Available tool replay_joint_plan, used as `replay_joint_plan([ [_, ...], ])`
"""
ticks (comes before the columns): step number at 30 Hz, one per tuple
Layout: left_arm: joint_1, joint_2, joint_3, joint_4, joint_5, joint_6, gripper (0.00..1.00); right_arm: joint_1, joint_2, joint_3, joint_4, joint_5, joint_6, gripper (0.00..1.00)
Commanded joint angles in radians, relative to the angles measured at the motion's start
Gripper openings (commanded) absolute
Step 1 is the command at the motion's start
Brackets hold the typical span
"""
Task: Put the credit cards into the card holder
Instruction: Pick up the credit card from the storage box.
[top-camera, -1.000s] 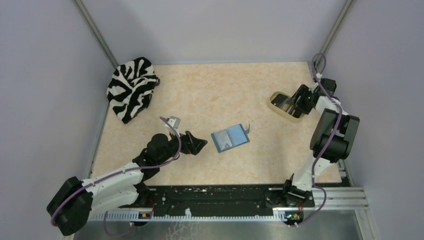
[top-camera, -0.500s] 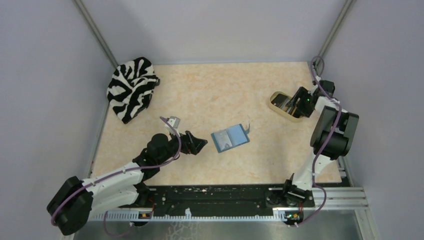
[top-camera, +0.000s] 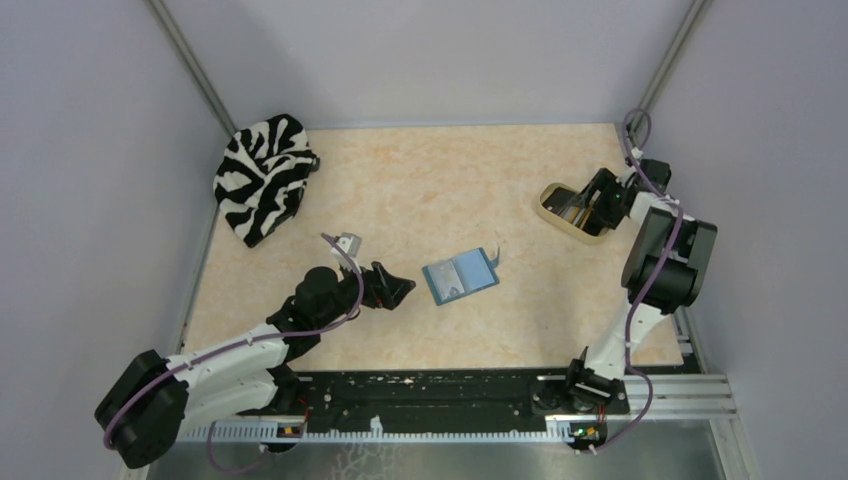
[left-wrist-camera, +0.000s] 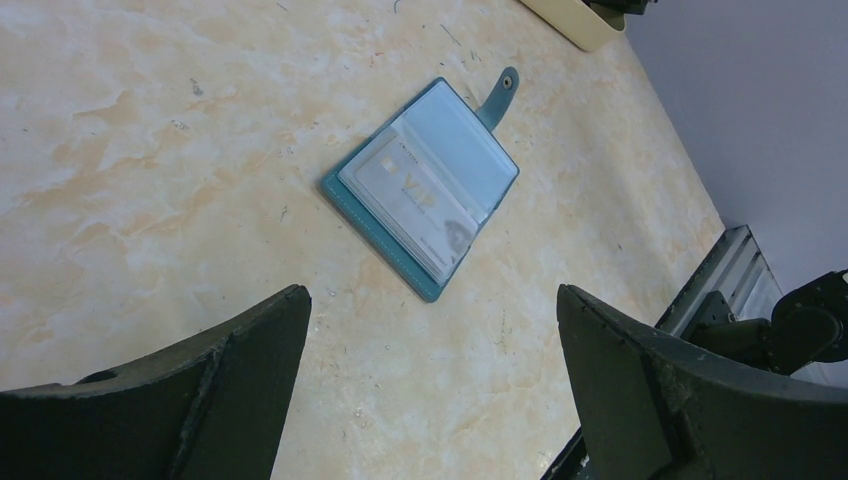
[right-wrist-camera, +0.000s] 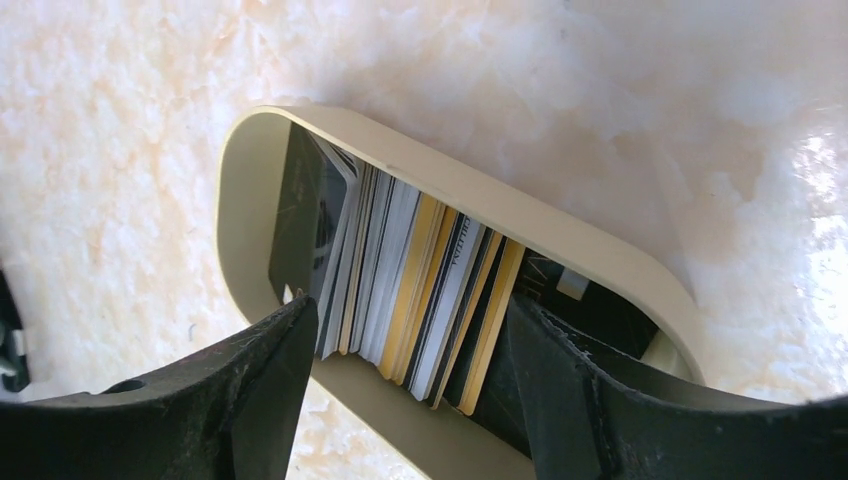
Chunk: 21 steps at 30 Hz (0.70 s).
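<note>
Presently a pick is being prepared: the right gripper, released, is held astride the credit cards standing in the tray at 2 o'clock. The card holder is laid open mid-surface, with the released left gripper at its 9 o'clock. Next, one card must be isolated.

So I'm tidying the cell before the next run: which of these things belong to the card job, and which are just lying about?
For the job:
- credit cards, stacked on edge in the beige tray
- card holder, lying open

Just lying about:
- zebra-striped cloth, bunched in the far left corner
</note>
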Motion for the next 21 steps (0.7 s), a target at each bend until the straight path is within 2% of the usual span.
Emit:
replay_joint_plan([
  [1,0.003,-0.005,-0.002,0.036,0.009,-0.011,0.98,-0.024,0.039,0.003,0.031,-0.088,0.051,0.69],
  [10,0.003,-0.006,0.0,0.034,0.009,-0.013,0.98,-0.078,0.013,-0.081,0.22,-0.305,0.2,0.62],
  [17,0.003,0.0,-0.002,0.041,0.014,-0.019,0.98,-0.078,0.012,-0.101,0.292,-0.361,0.243,0.59],
  [21,0.003,0.004,-0.002,0.042,0.015,-0.018,0.98,-0.078,0.031,-0.119,0.361,-0.425,0.293,0.54],
])
